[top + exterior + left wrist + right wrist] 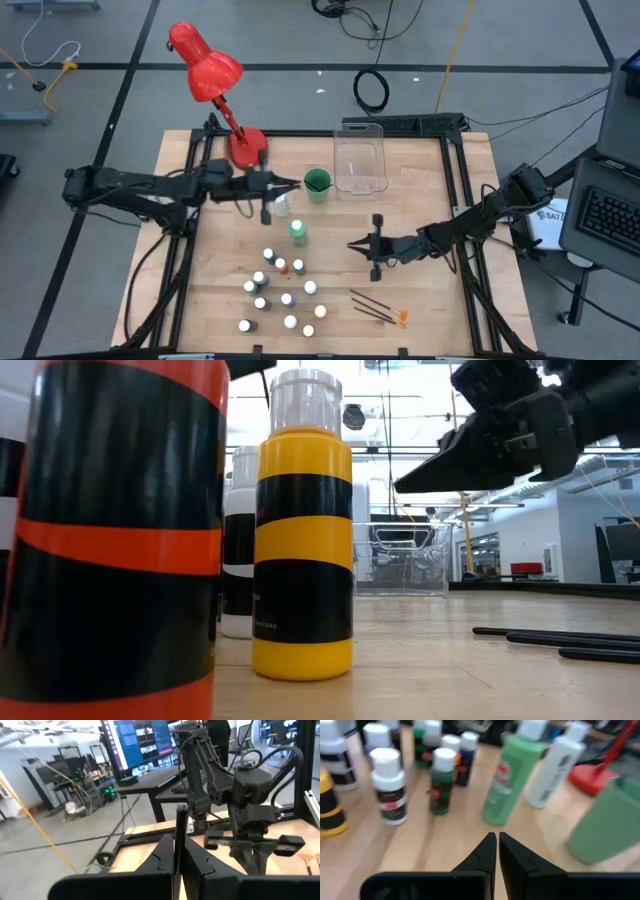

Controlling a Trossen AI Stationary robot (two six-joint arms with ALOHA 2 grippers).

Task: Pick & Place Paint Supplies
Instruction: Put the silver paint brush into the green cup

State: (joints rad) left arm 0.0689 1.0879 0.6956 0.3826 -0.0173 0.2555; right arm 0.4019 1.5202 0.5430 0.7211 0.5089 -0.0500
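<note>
One brush (pixel 179 827) stands upright, pinched between the fully closed fingers of the left gripper (pixel 292 184), which hovers just at 9 o'clock of the green cup (pixel 317 183). The step in hand looks like dropping that brush into the cup. To do it well, the arm should carry the brush over the cup's mouth, keep it vertical, lower it until its end is inside the rim, and only then let go (a tilted release could tip the light cup).

The right gripper (pixel 352 243) waits near the table's (pixel 420 190) middle, closed on nothing and pointing toward 9 o'clock at the tall green bottle (pixel 298 232).

The tiny bottles (pixel 283 295) cluster toward 7 o'clock, and the loose brushes (pixel 377 307) lie at 5 o'clock.

From above, the held brush is hard to make out against the dark arm. In the left wrist view its lower end is hidden behind the fingers (pixel 162 852), so how much hangs below is unclear. The cup does not show there either. Close bottles block much of the low view.
</note>
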